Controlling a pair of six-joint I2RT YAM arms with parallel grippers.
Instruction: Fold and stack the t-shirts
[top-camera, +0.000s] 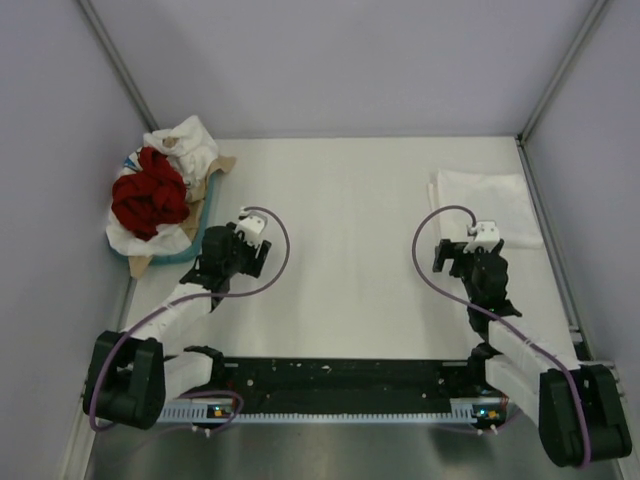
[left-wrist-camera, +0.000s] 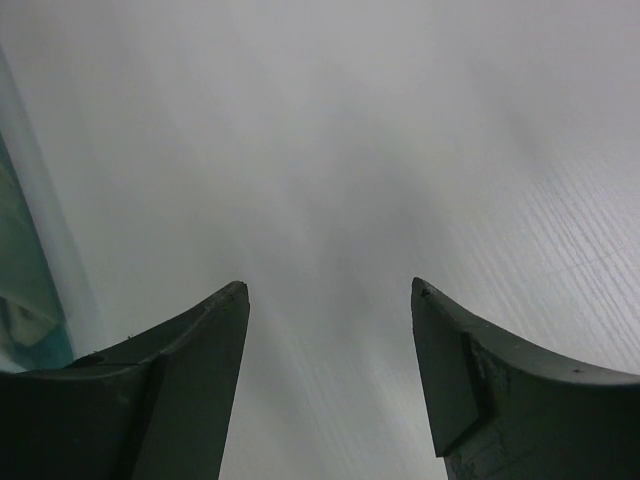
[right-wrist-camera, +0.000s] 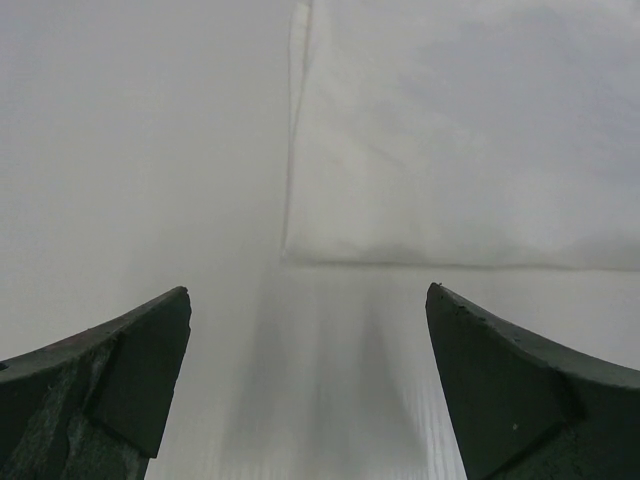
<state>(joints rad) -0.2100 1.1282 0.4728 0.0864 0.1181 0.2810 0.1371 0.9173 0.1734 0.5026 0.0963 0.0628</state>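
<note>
Top external view: the flat white table (top-camera: 350, 260) is enclosed by pale grey walls (top-camera: 330, 60) at the back and on both sides. At its far left corner sits a teal-rimmed tray (top-camera: 190, 245) lined with brown cardboard (top-camera: 218, 170). It is heaped with deep red crumpled t-shirts (top-camera: 148, 200) bunched on top of white crumpled t-shirts (top-camera: 185, 140), which spill over the tray's rim. Against the far right edge lies a folded white t-shirt (top-camera: 487, 205), flat and roughly rectangular. The left gripper (top-camera: 228, 238) is just beside the tray's near right corner, and the right gripper (top-camera: 462, 250) is close to the folded shirt's near left corner. A purple cable (top-camera: 285, 240) loops beside each wrist. The open middle of the table separates the two arms. Left wrist view: the left gripper (left-wrist-camera: 328, 290) has its dark fingers spread apart with nothing between them, over bare table (left-wrist-camera: 400, 150). The tray's teal wall (left-wrist-camera: 25, 290) shows blurred at the left margin, clear of the fingers. Right wrist view: the right gripper (right-wrist-camera: 308, 295) also has its fingers apart and holds nothing. The folded white t-shirt (right-wrist-camera: 460, 140) lies ahead and to the right, with smooth cloth, a straight near hem and a layered left edge. It does not touch either finger, and bare table (right-wrist-camera: 130, 150) lies to its left.
</note>
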